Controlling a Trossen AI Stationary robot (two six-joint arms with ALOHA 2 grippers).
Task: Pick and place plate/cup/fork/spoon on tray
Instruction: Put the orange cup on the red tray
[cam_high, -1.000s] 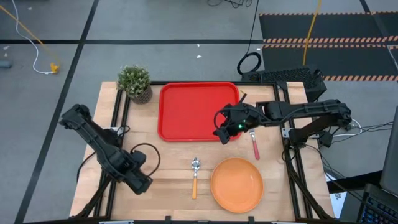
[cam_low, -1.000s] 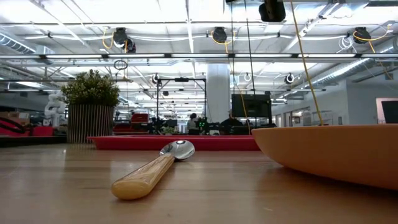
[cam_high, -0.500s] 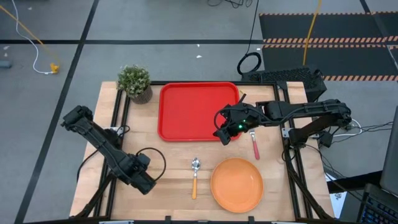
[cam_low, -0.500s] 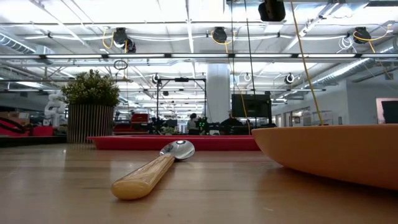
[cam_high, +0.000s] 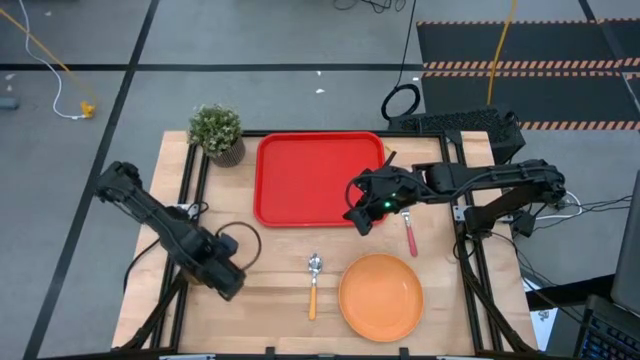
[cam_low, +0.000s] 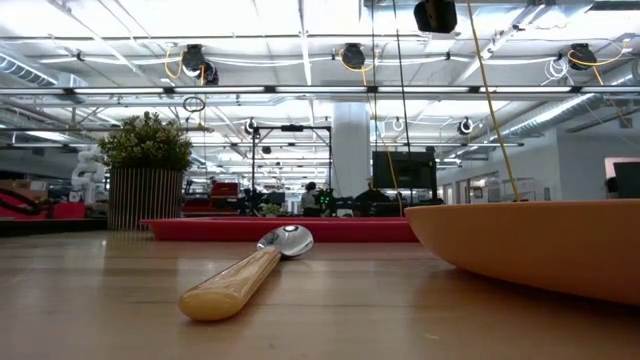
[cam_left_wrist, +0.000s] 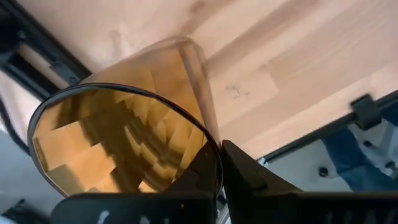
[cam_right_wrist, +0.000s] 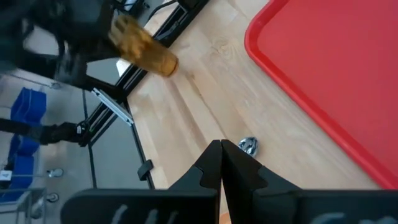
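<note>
The amber cup (cam_left_wrist: 124, 137) fills the left wrist view and shows tilted in the right wrist view (cam_right_wrist: 143, 53); my left gripper (cam_high: 224, 280) is shut on it at the table's left side. My right gripper (cam_high: 362, 220) hovers shut and empty over the red tray's (cam_high: 318, 178) near right corner. The red-handled fork (cam_high: 410, 236) lies flat on the table right of the tray. The spoon (cam_high: 313, 285) and the orange plate (cam_high: 380, 295) lie near the front edge. My left gripper pinches the cup's wall at its rim (cam_left_wrist: 211, 146), one finger inside the cup and one outside. The fingers come steeply from above. The cup is tilted below them; whether its base touches the table I cannot tell.
A potted plant (cam_high: 218, 132) stands at the tray's far left corner. Bare wood lies between the left gripper and the spoon. In the low view the spoon (cam_low: 240, 275) and the plate's rim (cam_low: 530, 245) stand in front of the tray's edge (cam_low: 280, 230).
My left gripper has shifted a little toward the table's left and far edges over the last half second. The right arm, plate, spoon, fork and tray have kept still.
</note>
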